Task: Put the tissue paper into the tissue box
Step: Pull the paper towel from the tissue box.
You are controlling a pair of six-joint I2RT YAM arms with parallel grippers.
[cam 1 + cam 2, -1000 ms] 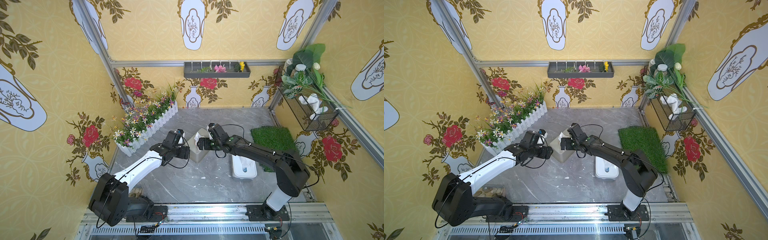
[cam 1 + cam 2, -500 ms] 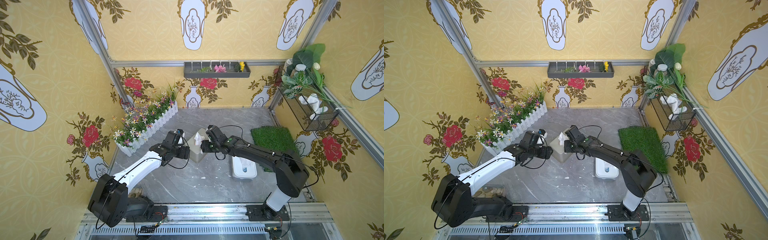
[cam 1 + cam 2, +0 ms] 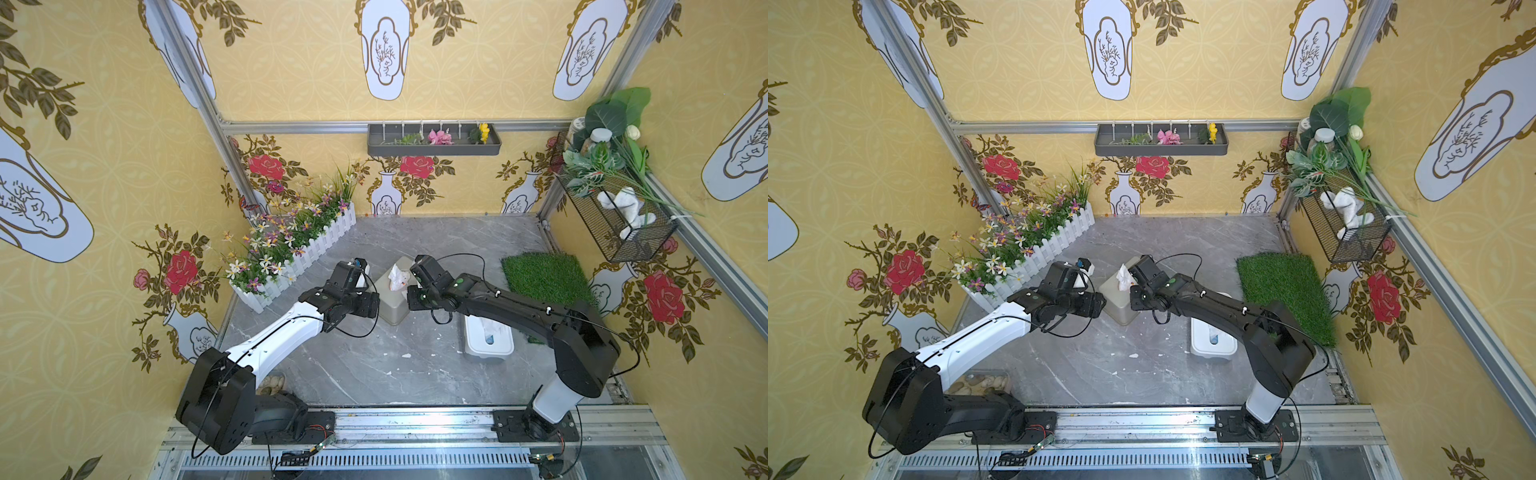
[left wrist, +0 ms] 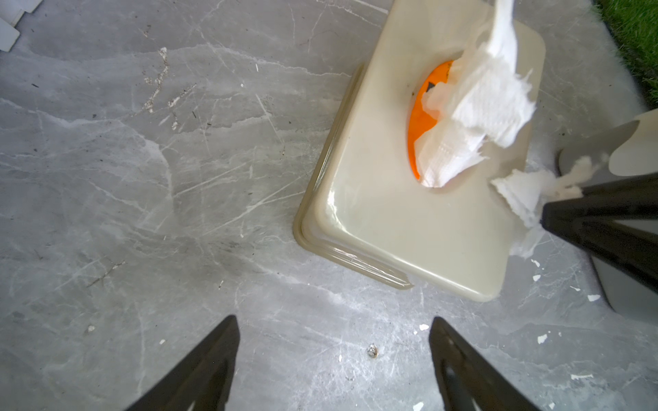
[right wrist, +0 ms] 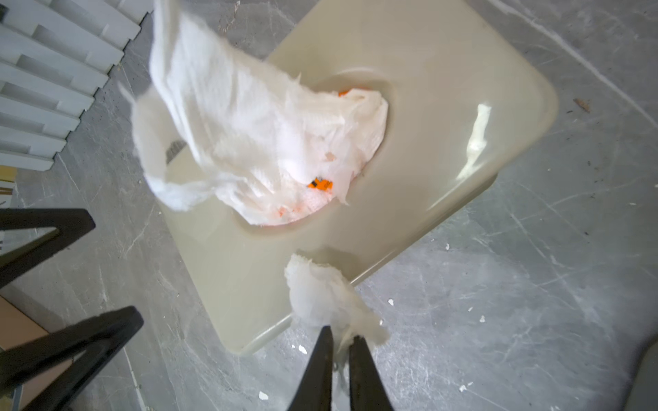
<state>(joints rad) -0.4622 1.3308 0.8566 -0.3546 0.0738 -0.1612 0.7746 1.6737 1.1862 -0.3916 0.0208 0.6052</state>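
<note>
The beige tissue box (image 3: 392, 307) (image 3: 1119, 305) stands on the grey floor between my two arms. A crumpled white tissue paper (image 3: 397, 277) (image 5: 242, 135) sticks up out of its orange-lined opening (image 4: 418, 117). My right gripper (image 5: 341, 338) is shut on a small torn piece of tissue (image 5: 320, 295), just off the box's near corner. That piece (image 4: 523, 195) is separate from the tissue paper (image 4: 473, 114) in the opening. My left gripper (image 4: 333, 322) hangs open over bare floor beside the box (image 4: 409, 220), holding nothing.
A white picket planter with flowers (image 3: 299, 257) runs along the back left. A green grass mat (image 3: 544, 278) lies at the right, and a white lidded container (image 3: 488, 343) sits under my right arm. Small tissue scraps (image 3: 406, 355) dot the floor.
My right gripper has shut, coming off the top of the box to its near corner with a torn piece. The tissue paper now stands up from the opening. My left arm has not moved.
</note>
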